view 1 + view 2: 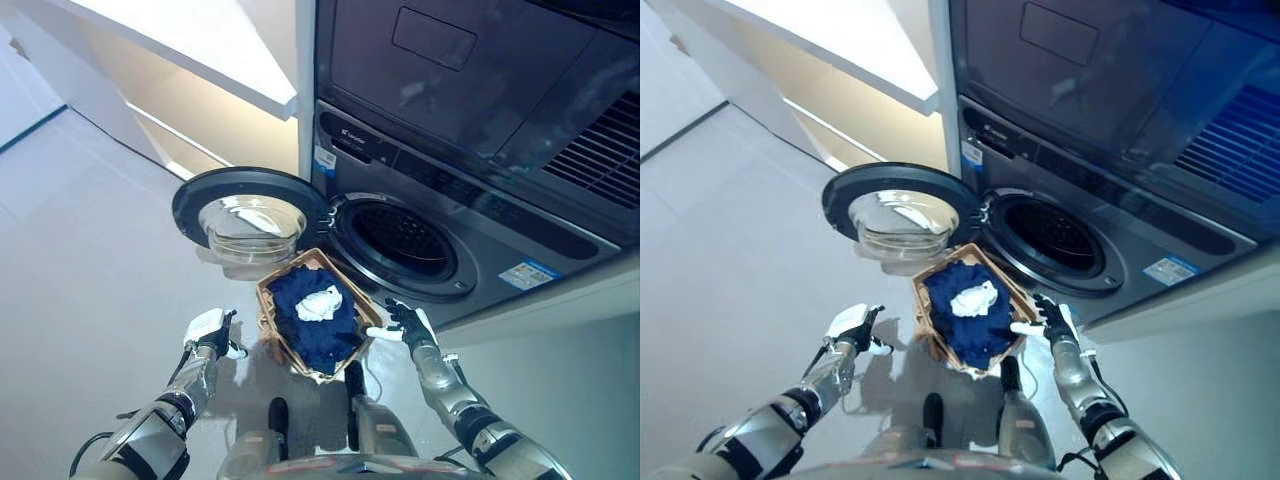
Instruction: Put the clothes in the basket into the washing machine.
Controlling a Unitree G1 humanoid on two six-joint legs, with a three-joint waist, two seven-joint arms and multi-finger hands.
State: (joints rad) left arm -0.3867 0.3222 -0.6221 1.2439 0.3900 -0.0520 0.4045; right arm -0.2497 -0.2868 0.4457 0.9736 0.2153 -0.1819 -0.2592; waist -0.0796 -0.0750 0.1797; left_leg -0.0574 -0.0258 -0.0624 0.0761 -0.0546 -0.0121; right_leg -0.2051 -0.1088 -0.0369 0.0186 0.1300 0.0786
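Note:
A wicker basket [268, 312] stands on the floor in front of the washing machine [480, 225]. It holds dark blue clothes [318, 325] with a white piece [318, 303] on top. The machine's round door [250, 215] is swung open to the left and the drum opening [405, 240] is dark. My left hand [212, 332] hovers left of the basket, fingers relaxed and empty. My right hand [408, 322] is at the basket's right rim, fingers spread, holding nothing.
A second dark appliance [470, 70] is stacked above the washer. A white shelf or counter [200, 50] juts out at the upper left. Light floor [90, 260] spreads to the left of the basket.

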